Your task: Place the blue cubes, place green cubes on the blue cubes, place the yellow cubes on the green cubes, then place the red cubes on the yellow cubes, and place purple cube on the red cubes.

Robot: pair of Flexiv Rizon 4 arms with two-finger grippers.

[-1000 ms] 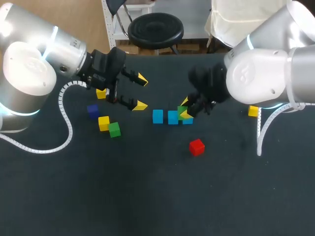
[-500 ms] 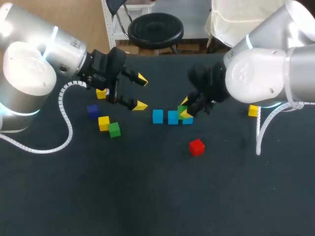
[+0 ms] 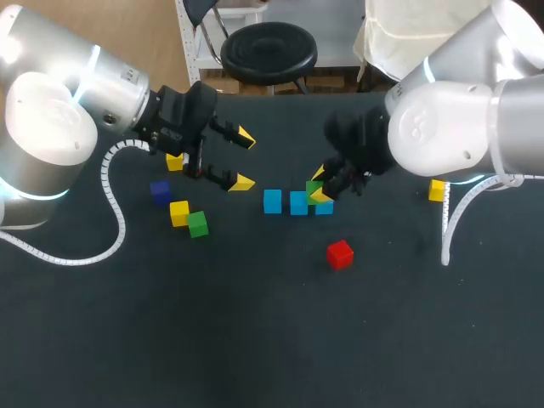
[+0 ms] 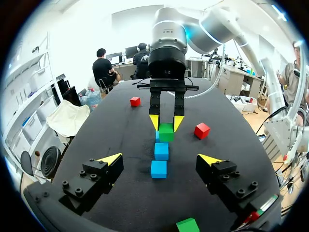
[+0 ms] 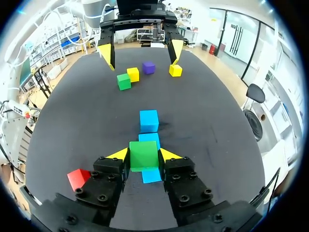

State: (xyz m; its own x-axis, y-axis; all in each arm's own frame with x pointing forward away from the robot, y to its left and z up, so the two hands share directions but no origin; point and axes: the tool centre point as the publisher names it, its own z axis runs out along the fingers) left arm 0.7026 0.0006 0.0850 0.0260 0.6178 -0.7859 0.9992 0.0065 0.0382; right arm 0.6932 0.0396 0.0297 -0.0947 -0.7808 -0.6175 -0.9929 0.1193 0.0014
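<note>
Right gripper (image 5: 144,155) clamps a green cube (image 5: 143,153) between its jaws, just over the blue cube (image 5: 152,175) ending a row of three; lowering it squarely, edges matched, before letting go seems wisest, while the left gripper (image 3: 244,159) hangs wide open.

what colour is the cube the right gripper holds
Green; the cube shows best in the right wrist view.

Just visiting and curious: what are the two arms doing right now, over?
Right gripper shut on green cube, above the row's end blue cube. Left gripper open, empty. Nothing in the way.
</note>
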